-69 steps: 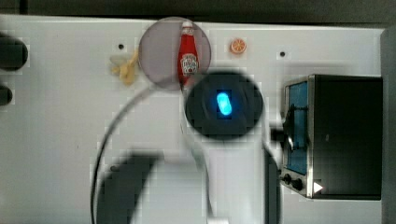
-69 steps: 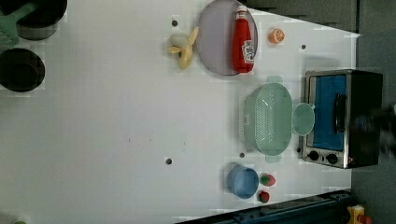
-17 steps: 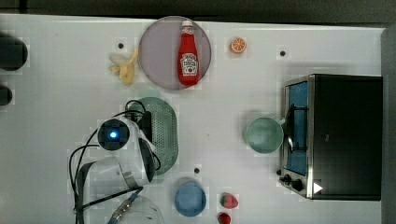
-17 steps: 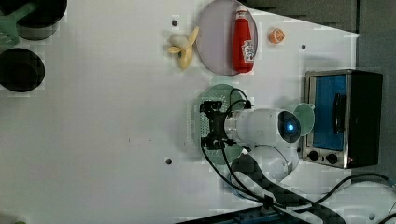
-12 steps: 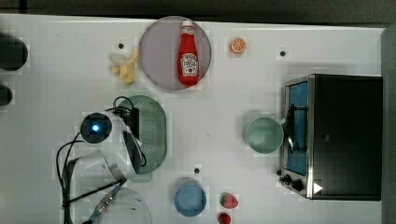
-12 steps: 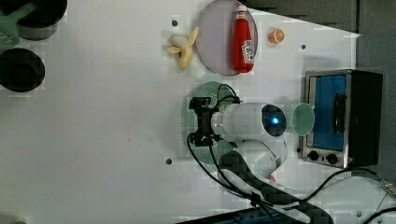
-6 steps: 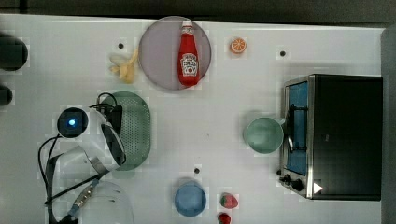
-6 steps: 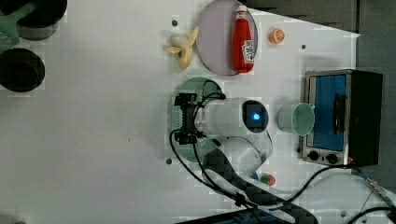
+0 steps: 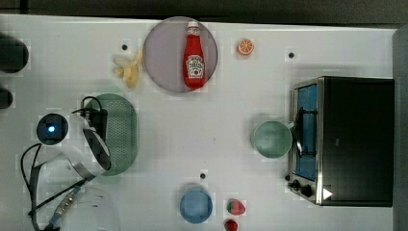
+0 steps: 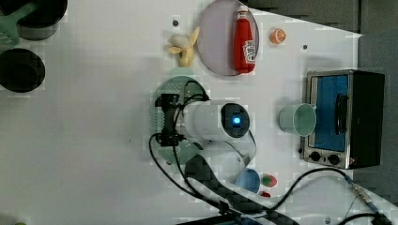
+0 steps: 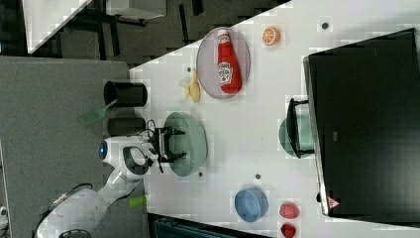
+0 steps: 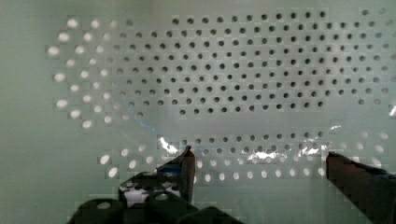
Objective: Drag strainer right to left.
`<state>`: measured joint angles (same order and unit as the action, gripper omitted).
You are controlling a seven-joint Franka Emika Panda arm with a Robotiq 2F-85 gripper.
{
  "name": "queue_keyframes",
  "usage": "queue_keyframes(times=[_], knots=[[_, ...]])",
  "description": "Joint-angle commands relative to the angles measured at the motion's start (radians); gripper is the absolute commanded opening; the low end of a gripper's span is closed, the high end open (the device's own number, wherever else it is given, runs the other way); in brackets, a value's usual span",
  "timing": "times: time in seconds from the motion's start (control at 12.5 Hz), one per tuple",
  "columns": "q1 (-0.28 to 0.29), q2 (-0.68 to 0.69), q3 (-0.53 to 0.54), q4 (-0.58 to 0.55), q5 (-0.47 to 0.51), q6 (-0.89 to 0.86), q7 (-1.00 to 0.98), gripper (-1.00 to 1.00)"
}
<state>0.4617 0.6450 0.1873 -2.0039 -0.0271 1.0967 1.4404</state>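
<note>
The hand (image 12: 259, 161) sits inside the strainer (image 9: 120, 132), fingers spread wide and gripping nothing, tips down by the perforated floor. In the top view the strainer's long axis runs twelve to six, the arm over its nine o'clock rim. Bare desk (image 9: 29, 96) lies toward nine o'clock. At twelve, the banana (image 9: 127, 67) stays apart.
</note>
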Motion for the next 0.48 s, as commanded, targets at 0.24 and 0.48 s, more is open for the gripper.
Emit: queue_keyframes(times=[0.24,0.48], knots=[[0.055,0.027,0.002,0.072,0.027,-0.003,0.074,1.00],[0.052,-0.020,0.001,0.071,0.026,-0.047,0.011,1.00]])
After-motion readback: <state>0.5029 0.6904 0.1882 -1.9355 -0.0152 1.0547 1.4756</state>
